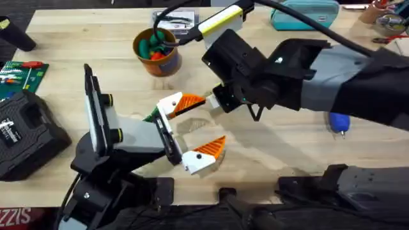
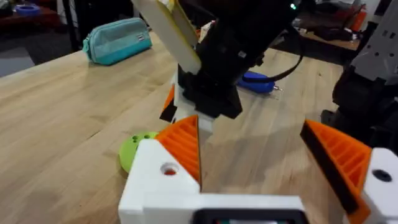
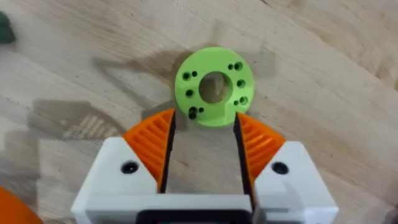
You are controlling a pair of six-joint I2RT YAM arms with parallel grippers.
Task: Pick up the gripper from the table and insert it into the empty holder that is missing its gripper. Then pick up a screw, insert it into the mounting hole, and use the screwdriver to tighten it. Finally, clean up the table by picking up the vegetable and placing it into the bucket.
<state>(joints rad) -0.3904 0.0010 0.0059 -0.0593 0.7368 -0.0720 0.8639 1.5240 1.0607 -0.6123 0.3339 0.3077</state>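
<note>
**Operator:** Currently, what is the main failure risk at this station?

**Technician:** Slippage at the grasp. The right gripper (image 3: 204,146) stands over the green disc (image 3: 213,86) lying flat on the table (image 1: 70,48), its orange pads (image 3: 151,145) apart and bracketing the disc's near edge. The disc is thin and flat — if the pads close too high, they are likely to skid over the rim or push the part away.

**Operator:** Any secondary risk?

**Technician:** Collision. The left gripper (image 1: 197,131) sits just beside the right one, fingers wide apart and holding nothing. Both arms crowd the middle of the table, so a careless move could knock them together.

**Operator:** Describe the arm poses.

**Technician:** The right arm reaches across from the lower right, wrist pitched down toward the disc. The left arm extends from the lower left, its open jaw turned toward the same spot.

**Operator:** Where are the other task items?

**Technician:** The screwdriver (image 1: 338,122) lies on the table beyond the right arm — well apart from the disc. The bucket (image 1: 156,50) stands at the far side, green and orange items already inside.
</note>
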